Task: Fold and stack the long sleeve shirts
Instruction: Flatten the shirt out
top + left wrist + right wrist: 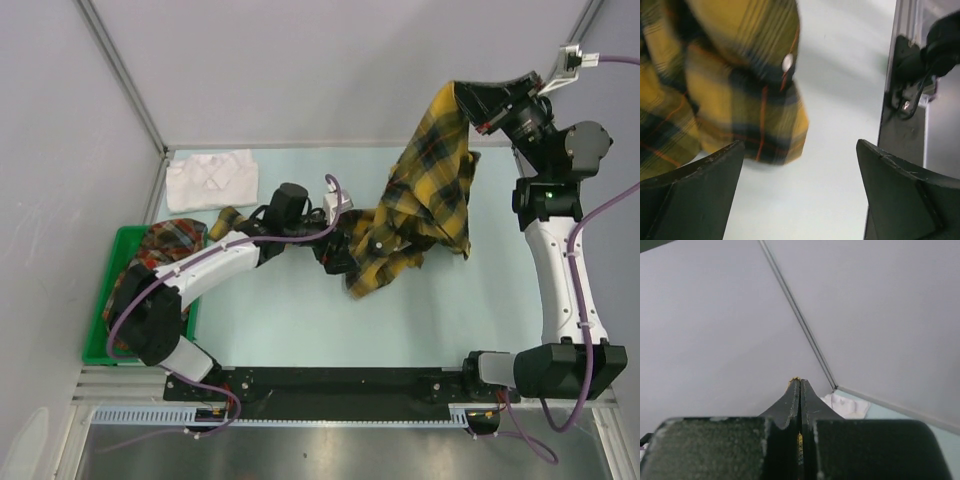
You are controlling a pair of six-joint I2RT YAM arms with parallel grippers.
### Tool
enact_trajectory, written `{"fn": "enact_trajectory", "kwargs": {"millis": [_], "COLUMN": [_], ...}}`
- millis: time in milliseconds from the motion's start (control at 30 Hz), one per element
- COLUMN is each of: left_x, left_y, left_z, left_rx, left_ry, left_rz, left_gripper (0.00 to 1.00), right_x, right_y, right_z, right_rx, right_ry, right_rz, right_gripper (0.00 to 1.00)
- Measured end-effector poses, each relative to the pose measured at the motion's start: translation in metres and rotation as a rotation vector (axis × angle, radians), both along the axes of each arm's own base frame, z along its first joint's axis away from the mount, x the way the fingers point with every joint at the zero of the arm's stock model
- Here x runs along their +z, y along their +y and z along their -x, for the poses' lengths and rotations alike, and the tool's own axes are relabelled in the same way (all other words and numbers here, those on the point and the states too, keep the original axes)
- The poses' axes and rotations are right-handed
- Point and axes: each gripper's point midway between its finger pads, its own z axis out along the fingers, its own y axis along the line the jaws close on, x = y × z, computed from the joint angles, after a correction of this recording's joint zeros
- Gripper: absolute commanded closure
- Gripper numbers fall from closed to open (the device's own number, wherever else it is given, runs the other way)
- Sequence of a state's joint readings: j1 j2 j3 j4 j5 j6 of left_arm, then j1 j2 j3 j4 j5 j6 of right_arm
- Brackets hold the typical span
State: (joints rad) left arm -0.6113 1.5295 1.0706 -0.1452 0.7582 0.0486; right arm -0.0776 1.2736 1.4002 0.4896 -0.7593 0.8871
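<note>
Yellow-and-black plaid cloth shirt [425,195] is held high by one edge, its lower end near the pale green table [300,330], probably to let it hang open for folding. Right gripper [800,383] is clamped on that edge. Left gripper [800,146] is spread wide with nothing gripped, the hem just beside one finger.

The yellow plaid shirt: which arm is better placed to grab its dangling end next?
Probably the left: the left gripper is open beside the yellow plaid shirt, low down; the right gripper is shut on its top.
</note>
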Motion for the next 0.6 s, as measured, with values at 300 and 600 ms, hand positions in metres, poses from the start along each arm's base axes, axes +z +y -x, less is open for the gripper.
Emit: {"fn": "enact_trajectory", "kwargs": {"millis": [300, 600], "left_x": [0.035, 0.018], "left_y": [-0.028, -0.015], "left_z": [0.003, -0.040], "left_rx": [0.168, 0.370], "left_ry": [0.048, -0.043], "left_rz": [0.080, -0.033], "left_gripper": [0.01, 0.39], "right_x": [0.084, 0.098], "right_y": [0.036, 0.038], "right_z": [0.025, 0.013], "right_rx": [-0.041, -0.109], "right_ry": [-0.221, -0.204], "right_rz": [-0.025, -0.039], "right_gripper": [1.00, 1.00]}}
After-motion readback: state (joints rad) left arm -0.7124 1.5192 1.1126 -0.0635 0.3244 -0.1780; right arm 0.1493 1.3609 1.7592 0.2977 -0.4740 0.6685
